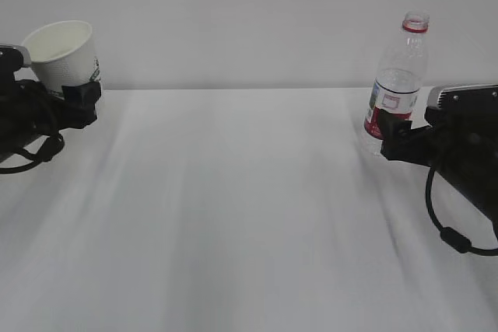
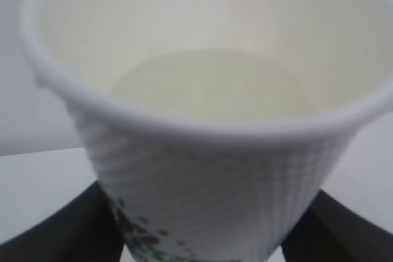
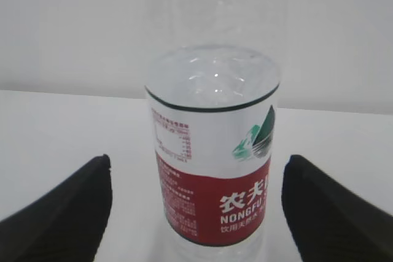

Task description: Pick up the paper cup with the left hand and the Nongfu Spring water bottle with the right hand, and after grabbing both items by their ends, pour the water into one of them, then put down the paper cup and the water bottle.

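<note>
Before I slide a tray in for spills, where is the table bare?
The whole middle of the white table is bare, from the paper cup in the left claw across to the Nongfu Spring water bottle. It is crowded only at the far side edges.

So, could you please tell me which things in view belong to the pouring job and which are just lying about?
Part of the job:
- paper cup, gripped low and lifted by the left gripper
- Nongfu Spring water bottle, uncapped, standing between the open jaws of the right gripper

Just lying about:
- nothing besides the white table itself
</note>
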`<state>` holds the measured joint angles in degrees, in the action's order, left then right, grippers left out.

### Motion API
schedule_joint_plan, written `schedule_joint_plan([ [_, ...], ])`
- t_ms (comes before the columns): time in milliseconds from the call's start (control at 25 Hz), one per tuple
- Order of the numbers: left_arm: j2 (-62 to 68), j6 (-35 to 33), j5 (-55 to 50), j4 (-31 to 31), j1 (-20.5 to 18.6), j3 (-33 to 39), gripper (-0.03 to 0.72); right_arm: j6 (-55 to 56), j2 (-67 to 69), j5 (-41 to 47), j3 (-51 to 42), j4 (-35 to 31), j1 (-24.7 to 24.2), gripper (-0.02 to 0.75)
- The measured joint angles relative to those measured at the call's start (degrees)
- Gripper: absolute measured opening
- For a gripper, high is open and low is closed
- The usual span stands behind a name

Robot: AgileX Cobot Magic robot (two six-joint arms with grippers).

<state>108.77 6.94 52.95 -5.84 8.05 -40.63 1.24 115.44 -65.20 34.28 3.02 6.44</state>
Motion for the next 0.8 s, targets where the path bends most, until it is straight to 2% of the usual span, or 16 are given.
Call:
schedule_joint_plan([
  [440,0.0,-0.11,0.0,1.15,-0.14,0.0,0.5,0.0,-2.04,-0.04,-3.23,0.74,0.0,0.636],
  [800,0.0,-0.43,0.0,1.24,-4.69,0.0,0.5,0.0,-2.59,-0.04,-3.23,0.96,0.0,0.629],
])
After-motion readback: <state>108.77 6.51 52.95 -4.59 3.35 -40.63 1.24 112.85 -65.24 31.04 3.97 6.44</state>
